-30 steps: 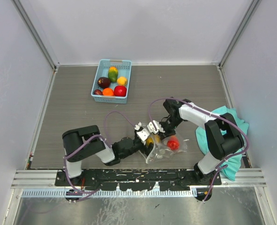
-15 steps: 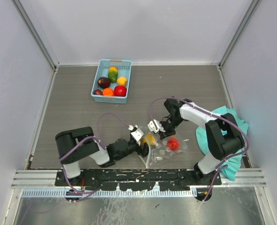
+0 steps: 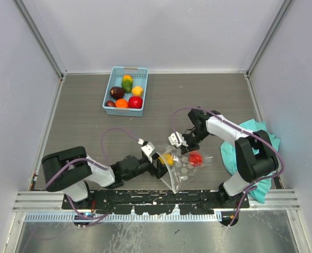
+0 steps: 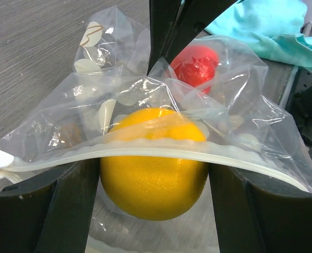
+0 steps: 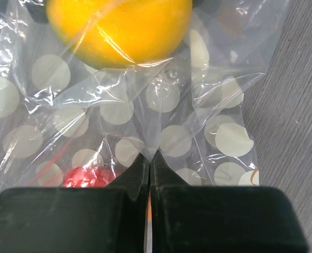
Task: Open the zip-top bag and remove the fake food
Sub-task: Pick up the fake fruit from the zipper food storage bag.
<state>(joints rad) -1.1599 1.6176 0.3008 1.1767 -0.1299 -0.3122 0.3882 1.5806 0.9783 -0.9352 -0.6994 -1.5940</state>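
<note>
**Orange gripped at bag mouth**

We see the bag (image 3: 186,167) near the tabletop's near edge, right of centre, between the two arms. The left gripper (image 3: 165,161) stands wide, with both fingers (image 4: 74,211) against the orange (image 4: 153,174), which sits under the zip rim. The right gripper (image 5: 150,161) is fully closed, pinching the bag film. The red fruit (image 4: 195,63) sits deeper in the bag. The basket (image 3: 113,79) by the far edge holds more fruits (image 3: 135,101). The cloth (image 3: 257,132) lies at the right edge.
</note>
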